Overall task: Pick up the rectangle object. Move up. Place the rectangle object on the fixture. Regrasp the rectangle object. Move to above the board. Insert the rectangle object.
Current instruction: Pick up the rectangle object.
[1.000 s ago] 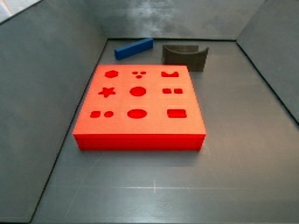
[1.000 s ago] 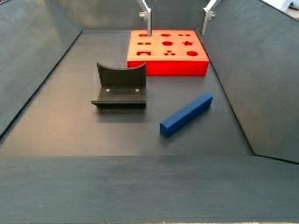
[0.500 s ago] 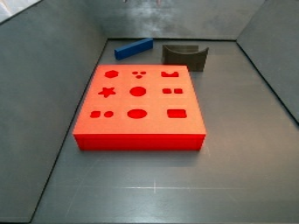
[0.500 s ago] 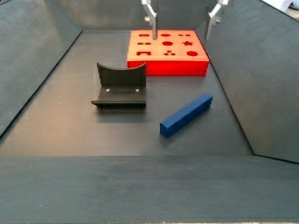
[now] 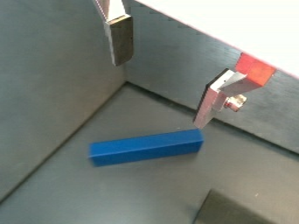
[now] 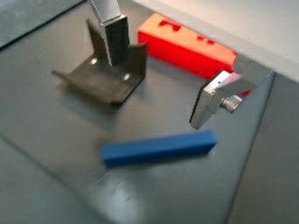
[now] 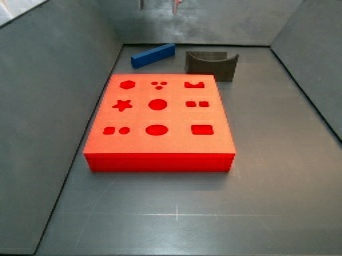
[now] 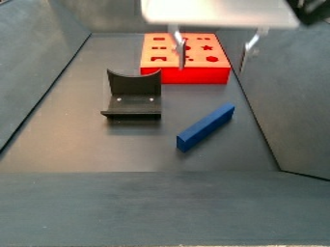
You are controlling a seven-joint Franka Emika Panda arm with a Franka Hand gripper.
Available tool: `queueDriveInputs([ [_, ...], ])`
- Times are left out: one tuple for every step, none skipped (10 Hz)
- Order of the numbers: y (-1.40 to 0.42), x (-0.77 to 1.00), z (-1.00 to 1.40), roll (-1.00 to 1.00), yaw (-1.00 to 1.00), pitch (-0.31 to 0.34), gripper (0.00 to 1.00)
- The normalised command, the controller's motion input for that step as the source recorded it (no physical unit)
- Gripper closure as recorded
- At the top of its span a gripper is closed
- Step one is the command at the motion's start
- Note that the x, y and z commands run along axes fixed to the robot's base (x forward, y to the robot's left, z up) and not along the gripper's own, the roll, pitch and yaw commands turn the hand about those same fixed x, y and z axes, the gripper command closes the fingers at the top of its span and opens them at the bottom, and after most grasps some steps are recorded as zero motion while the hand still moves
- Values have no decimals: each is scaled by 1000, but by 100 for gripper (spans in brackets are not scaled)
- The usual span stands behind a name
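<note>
Descending since a second ago, the claw (image 5: 163,74) hangs wide open and empty above the blue bar (image 5: 146,148), lying flat on the floor beneath, ready for gripping.

So the gripper (image 6: 162,66) hangs over the rectangle object (image 8: 206,126), fixture (image 8: 131,96) beside it, board (image 8: 184,58) behind both.

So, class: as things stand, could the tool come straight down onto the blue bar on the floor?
Probably yes. The tool hangs open above the blue bar, nothing between its fingers. The bar lies flat and alone, apart from the fixture and the board, so nothing seems to block the way.
</note>
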Motion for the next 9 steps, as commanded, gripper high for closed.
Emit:
queueDriveInputs([
  [369,620,-346,0,-583,0,0],
  [320,523,-357,0,-674,0,0],
  [269,417,-389,0,-743,0,0],
  [254,337,-431,3,-757,0,0],
  [169,249,-417,0,-557,0,0],
  [214,366,-334,-141,-506,-151,0],
  [191,374,-351,-171,-506,-181,0],
  [131,306,-394,-143,-463,-179,0],
  [46,286,-437,-119,-466,-180,0],
])
